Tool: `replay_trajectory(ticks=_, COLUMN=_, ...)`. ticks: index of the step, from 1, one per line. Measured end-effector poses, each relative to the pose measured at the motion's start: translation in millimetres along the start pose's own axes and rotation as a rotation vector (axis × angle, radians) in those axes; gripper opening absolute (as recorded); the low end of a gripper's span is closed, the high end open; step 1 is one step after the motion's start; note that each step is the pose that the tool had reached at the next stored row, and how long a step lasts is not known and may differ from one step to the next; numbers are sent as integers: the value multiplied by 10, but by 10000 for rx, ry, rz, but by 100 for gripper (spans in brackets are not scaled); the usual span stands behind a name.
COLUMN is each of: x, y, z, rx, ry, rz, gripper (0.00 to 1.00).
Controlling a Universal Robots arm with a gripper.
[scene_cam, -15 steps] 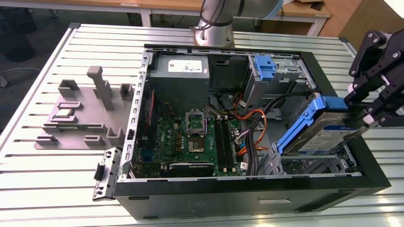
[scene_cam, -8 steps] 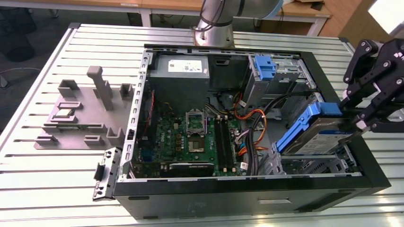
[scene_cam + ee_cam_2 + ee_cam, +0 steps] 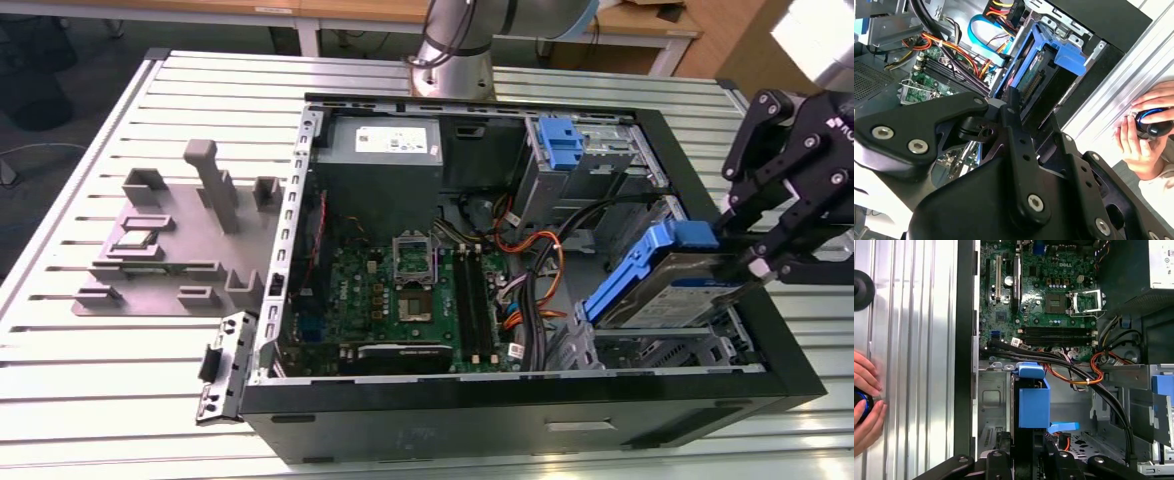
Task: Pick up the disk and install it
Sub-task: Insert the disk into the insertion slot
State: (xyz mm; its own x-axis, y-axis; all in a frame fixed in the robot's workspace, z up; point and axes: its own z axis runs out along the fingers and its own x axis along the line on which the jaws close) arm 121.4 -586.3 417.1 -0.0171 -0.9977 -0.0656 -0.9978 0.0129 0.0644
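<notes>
Gripping the disk (image 3: 667, 290) by its upper edge, the claw (image 3: 754, 267) holds it tilted over the bay (image 3: 634, 345) at the case's (image 3: 534, 402) four o'clock corner, likely to line it up.

Probably a robotics lab — a slotted aluminium workbench (image 3: 107, 400), an opened desktop computer case (image 3: 534, 400), wooden desks (image 3: 360, 10) behind.

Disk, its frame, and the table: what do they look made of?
The disk looks like bare silver metal with a white-and-blue label, likely paper. Its frame looks like moulded blue plastic, matte and evenly coloured. The table seems aluminium: pale, slotted slats with a dull sheen.
</notes>
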Motion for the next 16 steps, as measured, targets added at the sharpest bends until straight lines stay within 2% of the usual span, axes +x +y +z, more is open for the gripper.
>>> replay_trajectory(ticks=16, x=20, y=-19, z=286, rx=0, ry=5, rz=0, gripper=35)
